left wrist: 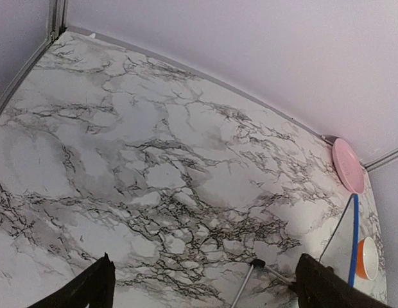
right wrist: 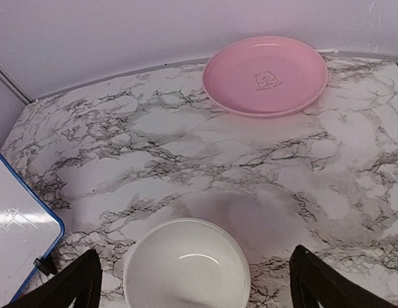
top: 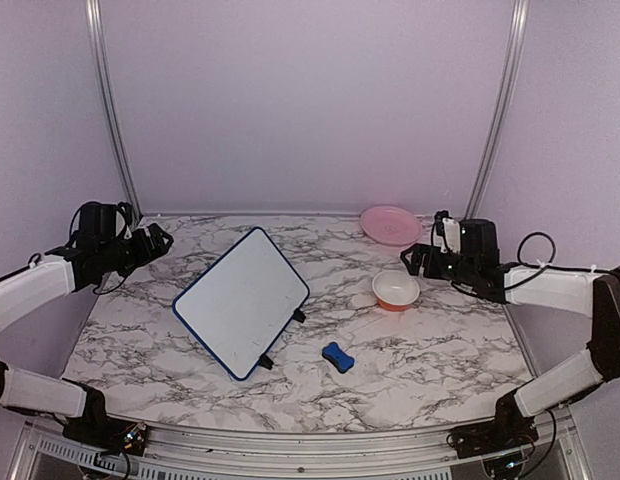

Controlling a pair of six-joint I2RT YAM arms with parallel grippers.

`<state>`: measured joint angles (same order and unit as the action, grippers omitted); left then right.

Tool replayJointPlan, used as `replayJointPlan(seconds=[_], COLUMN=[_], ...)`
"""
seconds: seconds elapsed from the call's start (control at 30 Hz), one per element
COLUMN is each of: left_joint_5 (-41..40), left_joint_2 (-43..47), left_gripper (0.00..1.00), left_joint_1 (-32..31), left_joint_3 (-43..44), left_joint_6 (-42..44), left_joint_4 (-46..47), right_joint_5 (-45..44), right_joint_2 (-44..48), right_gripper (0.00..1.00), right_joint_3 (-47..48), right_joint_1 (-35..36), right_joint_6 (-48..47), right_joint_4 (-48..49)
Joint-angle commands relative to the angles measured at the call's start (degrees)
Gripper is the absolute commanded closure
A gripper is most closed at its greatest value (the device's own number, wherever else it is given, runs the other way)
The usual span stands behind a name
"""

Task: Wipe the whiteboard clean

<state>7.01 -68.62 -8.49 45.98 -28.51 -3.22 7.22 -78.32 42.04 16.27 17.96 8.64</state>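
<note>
The whiteboard (top: 242, 300) sits left of centre on the marble table (top: 440, 350), turned like a diamond, with small black feet showing along its 4 o'clock edge. From above its face looks blank to us. The right wrist view catches only a bright glare near one corner, so we cannot judge whether there is wiping left to do.

The blue eraser (top: 337, 356) lies on the table at 4 o'clock from the board, just beside its lower foot but apart from it. Neither arm holds anything. The left gripper (top: 158, 240) hangs at 10 o'clock from the board and its fingers (left wrist: 90, 289) are spread wide. The right gripper (top: 415, 258) sits at 1 o'clock from the bowl (top: 395, 290), and its fingers (right wrist: 327, 282) are also spread with nothing between them. The pink plate (top: 390, 224) rests at 12 o'clock from the bowl, by the back wall.

We take fetching the eraser as the step in hand, and the right arm looks better placed for it. We should swing it toward 7 o'clock and pass clear of the bowl rather than over its rim. We should come straight down on the eraser and pinch across its narrow waist, so the flat underside stays free for wiping. Because the board stands on feet, we expect it to slide under pressure, so the left gripper could brace the frame at 10 o'clock.
</note>
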Motion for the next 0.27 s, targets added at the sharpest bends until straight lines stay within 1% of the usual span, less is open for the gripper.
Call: replayJointPlan(seconds=[0.0, 0.1, 0.23], left_joint_5=[-2.7, -2.5, -2.0], left_joint_2=[1.3, 0.9, 0.0], left_gripper=[0.01, 0.01, 0.01], left_joint_1=[0.6, 0.7, 0.8], left_joint_3=[-3.5, -5.2, -5.0], left_joint_6=[-0.8, -0.9, -0.5], left_joint_4=[5.2, 6.2, 6.4], right_joint_5=[1.1, 1.9, 2.3], right_joint_2=[-0.7, -1.8, -2.7], right_gripper=[0.02, 0.02, 0.01], right_joint_3=[-1.7, -2.9, -3.1], right_joint_1=[-0.1, -0.1, -0.1], right_joint_6=[0.8, 1.3, 1.8], right_joint_4=[3.6, 4.8, 5.9])
